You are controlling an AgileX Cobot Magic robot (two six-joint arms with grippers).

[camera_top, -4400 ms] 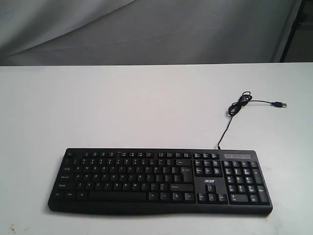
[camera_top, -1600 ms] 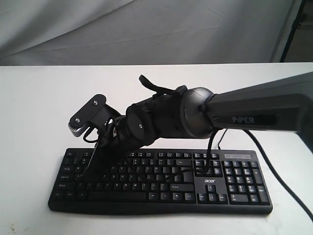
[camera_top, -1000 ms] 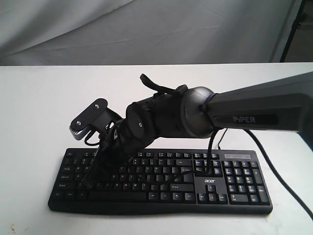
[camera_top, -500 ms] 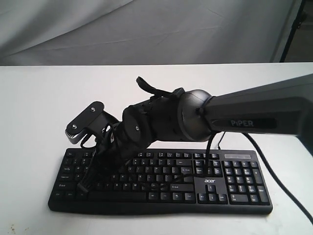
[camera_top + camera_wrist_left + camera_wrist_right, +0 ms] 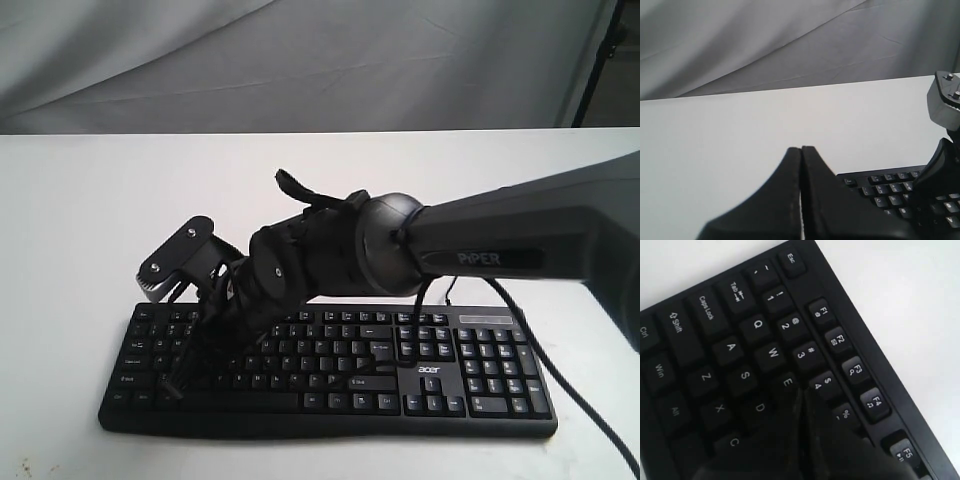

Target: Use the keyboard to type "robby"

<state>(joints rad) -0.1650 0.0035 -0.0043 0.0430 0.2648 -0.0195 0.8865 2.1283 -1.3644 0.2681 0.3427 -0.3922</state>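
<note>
Poised over keyboard (image 5: pixel 430 371) near E (image 5: pixel 786 383) with right fingers (image 5: pixel 821 450) pinched, empty (left fingers (image 5: pixel 826 200) likewise): "r" likely in hand; next, shift toward 3 o'clock for "o".

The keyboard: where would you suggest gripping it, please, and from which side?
Probably the end of the keyboard by the number pad, coming in low from there, jaws over and under its thin edge: it lies flat; the right gripper occupies the opposite end.
</note>
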